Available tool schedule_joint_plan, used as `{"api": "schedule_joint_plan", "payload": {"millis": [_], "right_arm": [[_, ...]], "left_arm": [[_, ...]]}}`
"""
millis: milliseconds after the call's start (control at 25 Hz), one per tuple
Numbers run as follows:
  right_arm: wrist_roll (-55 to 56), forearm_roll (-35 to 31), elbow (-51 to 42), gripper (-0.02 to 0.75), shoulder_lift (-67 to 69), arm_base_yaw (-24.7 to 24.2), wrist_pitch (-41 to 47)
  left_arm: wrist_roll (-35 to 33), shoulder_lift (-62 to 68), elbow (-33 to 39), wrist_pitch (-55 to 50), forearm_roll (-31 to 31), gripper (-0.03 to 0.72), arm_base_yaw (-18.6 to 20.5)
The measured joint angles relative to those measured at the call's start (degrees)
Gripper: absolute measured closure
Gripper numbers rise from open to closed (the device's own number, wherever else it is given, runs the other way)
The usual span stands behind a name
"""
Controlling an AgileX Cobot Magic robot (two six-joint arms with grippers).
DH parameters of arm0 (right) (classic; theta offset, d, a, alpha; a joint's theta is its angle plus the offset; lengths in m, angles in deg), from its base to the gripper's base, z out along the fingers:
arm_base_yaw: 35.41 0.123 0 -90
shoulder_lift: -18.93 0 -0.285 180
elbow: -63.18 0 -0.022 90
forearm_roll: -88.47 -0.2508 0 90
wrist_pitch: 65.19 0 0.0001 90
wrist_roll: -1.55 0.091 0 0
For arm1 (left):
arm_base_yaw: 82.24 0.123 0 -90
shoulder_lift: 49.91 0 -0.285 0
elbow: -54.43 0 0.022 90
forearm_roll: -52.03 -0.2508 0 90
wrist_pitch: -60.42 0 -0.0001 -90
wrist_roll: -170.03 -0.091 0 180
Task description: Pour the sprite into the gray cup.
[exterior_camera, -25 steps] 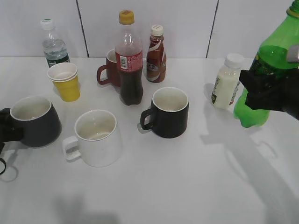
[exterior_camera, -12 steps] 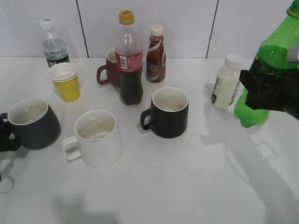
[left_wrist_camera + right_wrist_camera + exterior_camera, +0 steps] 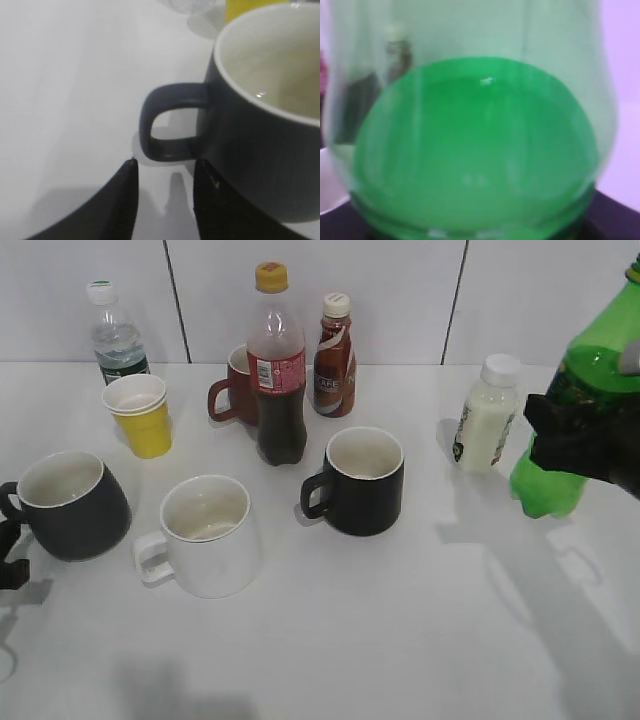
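My right hand (image 3: pixel 585 435) grips the sprite (image 3: pixel 580 390); the exterior view shows only the edge of my left hand (image 3: pixel 165 200), part open at the gray cup's handle.

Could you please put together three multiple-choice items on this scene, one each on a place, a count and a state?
1. Where does the gray cup stand?
A. far left of the table
B. behind the cola bottle
C. beside the milk bottle

2. How many mugs with handles are in the exterior view?
A. two
B. four
C. six

3. How is the sprite right now?
A. lying on the table
B. standing capped among the cups
C. held off the table, tilted, by the right hand

Answers:
1 A: it sits at the left edge, next to the left hand.
2 B: gray, white, black and dark red.
3 C: the black hand wraps the bottle's middle and its base hangs clear of the table.
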Motion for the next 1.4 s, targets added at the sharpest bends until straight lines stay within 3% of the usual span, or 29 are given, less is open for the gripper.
{"api": "schedule_joint_plan", "payload": {"millis": [280, 440, 720, 880, 1000, 1080, 1160, 1320, 1400], "right_arm": [[-3.3, -3.9, -0.3, 0.311, 12.9, 0.0, -14.4], [-3.4, -4.0, -0.4, 0.309, 20.2, 0.0, -16.5], [-3.4, -3.8, -0.5, 0.309, 21.4, 0.0, -19.0], [-3.5, -3.6, -0.6, 0.140, 20.4, 0.0, -18.7], [-4.0, -3.5, -0.1, 0.087, 15.7, 0.0, -18.6], [-6.4, -3.5, 1.4, 0.083, 10.7, 0.0, -16.2], [-8.5, -3.5, 3.4, 0.083, 3.9, 0.0, -11.0], [-9.5, -2.9, 10.1, 0.090, -11.5, 0.0, 11.4], [-9.6, -2.1, 13.4, 0.106, -18.1, 0.0, 23.7]], "left_arm": [[0.0, -6.2, 2.1, 0.1, 0.0, 0.393, 0.0], [0.2, -9.8, 2.2, 0.1, -0.6, 0.393, 0.0], [1.8, -14.5, 2.2, 0.1, -0.7, 0.393, 0.0], [3.0, -19.0, 2.2, -0.9, -0.9, 0.393, 0.0], [4.4, -24.3, 1.0, -5.9, -0.8, 0.393, 0.0], [5.1, -30.2, -1.0, -13.4, -0.6, 0.393, 0.0], [7.4, -37.0, -4.8, -28.0, -0.6, 0.393, -0.1], [12.4, -50.5, -14.3, -58.2, -0.6, 0.393, -0.2], [12.9, -55.2, -18.4, -67.0, -0.4, 0.389, -0.2]]}}
